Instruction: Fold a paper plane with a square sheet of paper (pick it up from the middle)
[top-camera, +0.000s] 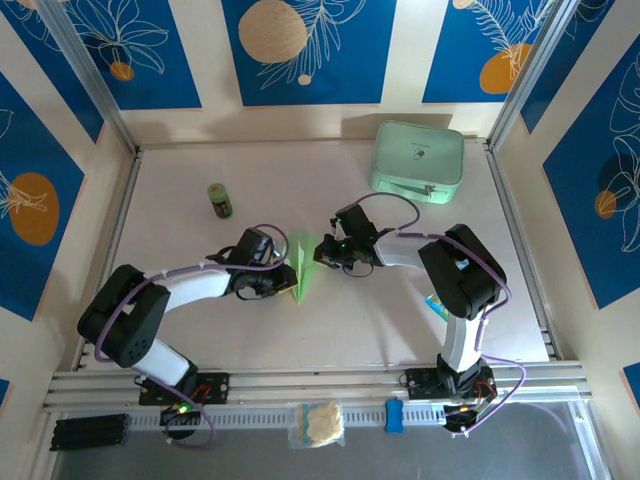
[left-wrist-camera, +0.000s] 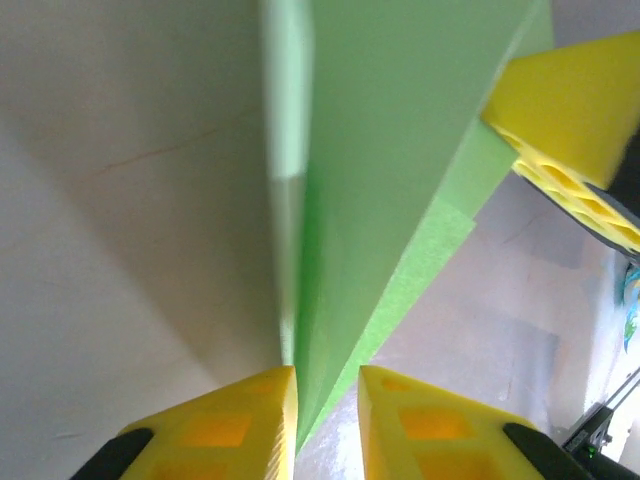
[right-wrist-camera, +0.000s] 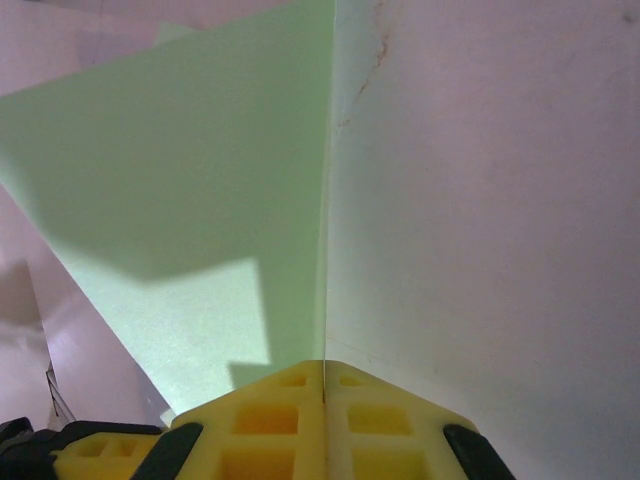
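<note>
**A:** What have the right fingers (right-wrist-camera: 270, 425) got?

**B:** They're pressed together, pinching an edge of the folded paper (right-wrist-camera: 200, 200). The left fingers (left-wrist-camera: 230, 425) stand a narrow gap apart with its narrow end between them, not clamped as far as I can see.

**A:** Where is it?

**B:** Standing on edge over the surface (top-camera: 400, 320) between both arms, nearer than the case (top-camera: 418, 160) and to its left.

**A:** How will it handle?

**B:** Light, limp and easily creased or torn, I'd judge. Take it on the layered folds near the centre crease, gently.
</note>
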